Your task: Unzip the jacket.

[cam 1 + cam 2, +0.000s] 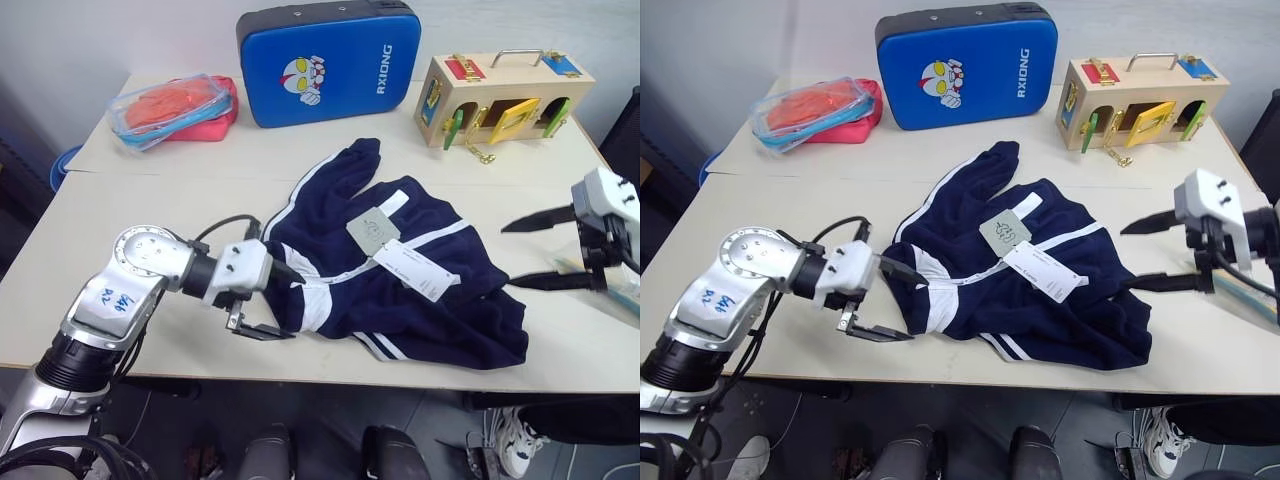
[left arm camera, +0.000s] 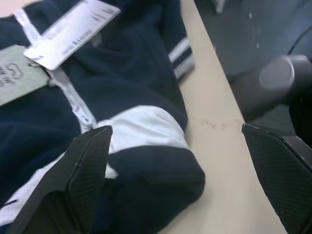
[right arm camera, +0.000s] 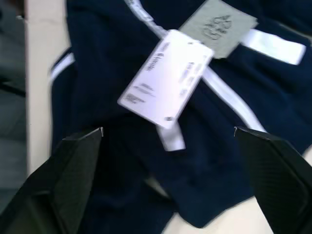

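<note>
Lying crumpled on table [image 1: 120,230]: jacket [image 1: 440,310] (tags up), flanked by left gripper [image 1: 283,303] and right gripper [image 1: 522,252], both gaping.

The navy blue cloth track jacket [image 1: 400,290] looks soft and matt, with white cloth panels and stripes; two smooth paper hang tags [image 1: 415,268], one white and one grey, lie on it. It rests on a pale, smooth, matt tabletop [image 1: 150,230]. At the far edge, the blue padded case [image 1: 325,62] has a slightly glossy skin, the box with coloured doors [image 1: 500,100] is light wood with a metal handle, and the clear plastic pouch [image 1: 170,108] shines. The left gripper's [image 2: 178,170] black fingers [image 2: 90,161] carry finely textured matt pads.
</note>
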You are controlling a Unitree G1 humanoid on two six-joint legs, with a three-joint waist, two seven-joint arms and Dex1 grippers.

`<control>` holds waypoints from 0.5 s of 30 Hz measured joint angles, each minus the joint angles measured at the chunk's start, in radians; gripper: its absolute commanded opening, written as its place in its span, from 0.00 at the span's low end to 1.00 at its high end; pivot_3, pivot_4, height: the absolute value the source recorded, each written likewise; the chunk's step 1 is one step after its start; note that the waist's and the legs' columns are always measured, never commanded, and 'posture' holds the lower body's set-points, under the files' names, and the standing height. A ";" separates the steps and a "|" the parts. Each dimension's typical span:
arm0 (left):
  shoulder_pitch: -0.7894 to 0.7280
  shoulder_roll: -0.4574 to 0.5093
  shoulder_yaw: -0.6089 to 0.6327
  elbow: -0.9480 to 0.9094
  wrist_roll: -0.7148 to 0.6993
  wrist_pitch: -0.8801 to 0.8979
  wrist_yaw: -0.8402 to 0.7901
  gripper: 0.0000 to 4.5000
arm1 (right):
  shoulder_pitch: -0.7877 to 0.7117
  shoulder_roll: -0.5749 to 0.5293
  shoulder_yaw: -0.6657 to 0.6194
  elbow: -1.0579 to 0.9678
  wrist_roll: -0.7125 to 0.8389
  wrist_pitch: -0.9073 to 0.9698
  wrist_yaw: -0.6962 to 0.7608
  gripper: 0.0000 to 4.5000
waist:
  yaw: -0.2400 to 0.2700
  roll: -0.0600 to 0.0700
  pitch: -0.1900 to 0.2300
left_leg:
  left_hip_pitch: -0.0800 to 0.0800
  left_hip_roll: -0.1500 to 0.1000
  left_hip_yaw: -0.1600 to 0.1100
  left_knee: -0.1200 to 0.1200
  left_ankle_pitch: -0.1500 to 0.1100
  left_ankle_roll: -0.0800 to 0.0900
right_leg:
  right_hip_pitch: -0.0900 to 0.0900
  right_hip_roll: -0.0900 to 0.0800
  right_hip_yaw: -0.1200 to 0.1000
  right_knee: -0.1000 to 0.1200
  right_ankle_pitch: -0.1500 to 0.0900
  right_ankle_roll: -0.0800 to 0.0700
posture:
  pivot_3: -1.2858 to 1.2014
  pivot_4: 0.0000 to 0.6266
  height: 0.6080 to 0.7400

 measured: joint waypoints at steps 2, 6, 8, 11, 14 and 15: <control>0.003 -0.023 -0.032 0.011 0.052 -0.050 0.020 1.00 | 0.047 -0.017 -0.036 -0.020 0.004 -0.001 0.000 1.00 | -0.002 0.000 0.000 | 0.001 0.000 0.000 0.000 0.000 0.000 | 0.000 0.000 0.000 0.000 0.000 0.000 | 0.52 0.24 1.00; -0.001 -0.067 -0.086 0.040 0.147 -0.157 0.053 1.00 | 0.105 -0.018 -0.073 -0.036 0.004 -0.005 -0.002 1.00 | -0.005 0.000 0.000 | 0.002 0.001 0.001 -0.001 0.000 0.000 | 0.000 0.000 0.000 0.000 0.000 0.000 | 0.52 0.24 1.00; -0.004 -0.072 -0.117 0.081 0.199 -0.212 0.055 1.00 | 0.128 -0.018 -0.090 -0.035 0.004 -0.003 -0.003 1.00 | -0.007 0.000 0.000 | 0.002 0.001 0.002 -0.001 0.000 0.000 | 0.000 0.001 0.000 0.000 0.000 0.000 | 0.52 0.24 1.00; -0.010 -0.094 -0.152 0.146 0.261 -0.276 0.069 0.88 | 0.129 -0.018 -0.095 -0.038 0.004 0.000 -0.005 1.00 | -0.006 0.000 0.000 | 0.003 0.001 0.002 -0.001 0.000 0.000 | 0.001 0.000 0.001 0.000 0.000 0.000 | 0.52 0.24 1.00; -0.026 -0.109 -0.178 0.207 0.298 -0.383 0.079 0.68 | 0.139 -0.018 -0.097 -0.054 0.005 0.006 -0.009 1.00 | -0.002 0.000 0.000 | 0.004 0.001 0.002 -0.001 0.000 0.000 | 0.002 0.000 0.001 0.000 0.000 0.000 | 0.52 0.24 1.00; -0.027 -0.109 -0.179 0.211 0.303 -0.401 0.081 0.61 | 0.143 -0.018 -0.098 -0.063 0.005 0.007 -0.009 1.00 | -0.001 0.000 0.000 | 0.004 0.001 0.002 -0.001 0.000 0.000 | 0.002 0.000 0.001 0.000 0.000 0.000 | 0.52 0.24 1.00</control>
